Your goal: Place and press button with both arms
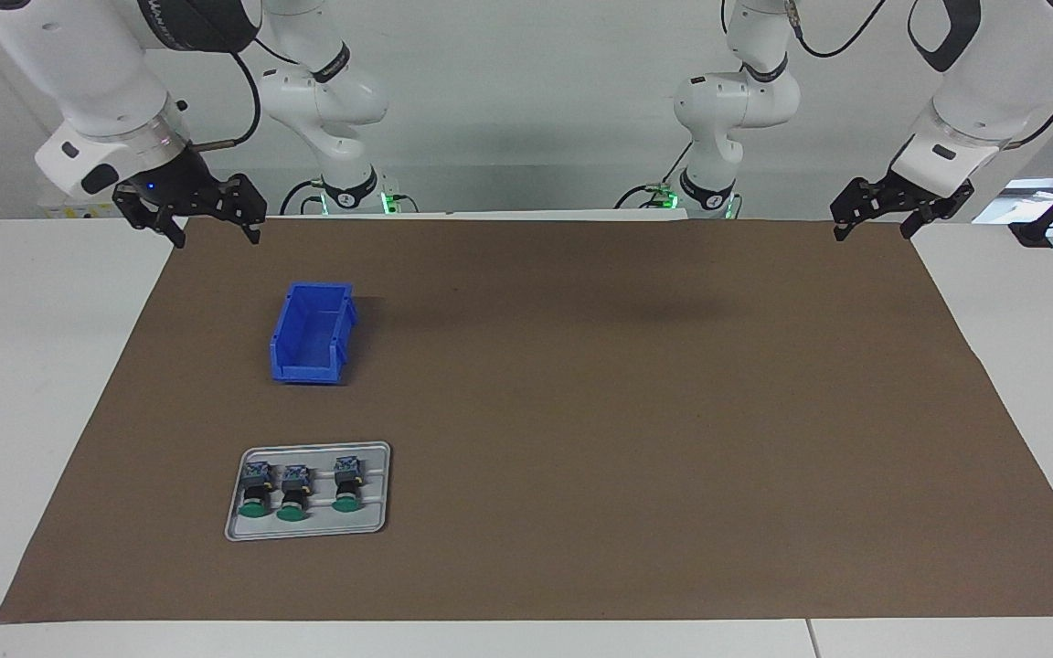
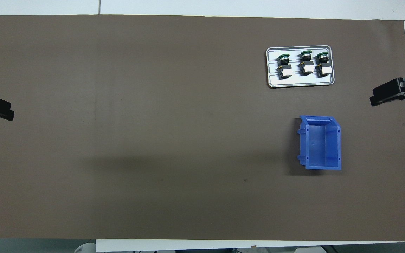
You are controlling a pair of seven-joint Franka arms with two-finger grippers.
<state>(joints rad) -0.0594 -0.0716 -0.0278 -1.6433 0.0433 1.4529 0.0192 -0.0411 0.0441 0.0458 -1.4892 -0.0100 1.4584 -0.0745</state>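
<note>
both arms hang raised at the two short ends of the brown mat point(image 1: 581, 411), nothing in either grasp. the right gripper point(image 1: 207, 236) is near the middle of the mat's short edge at the right arm's end, its two fingers spread apart. the left gripper point(image 1: 872, 228) is near the middle of the short edge at the left arm's end, fingers also apart. on the mat, toward the right arm's end, sits a blue bin point(image 1: 312, 331), open side up. farther out lies a grey tray point(image 1: 307, 528) with three green-capped buttons point(image 1: 293, 493) on their sides in a row, caps pointing away from the robots. part of white lettering shows on the right arm's black joint cover, but i cannot read it.
</note>
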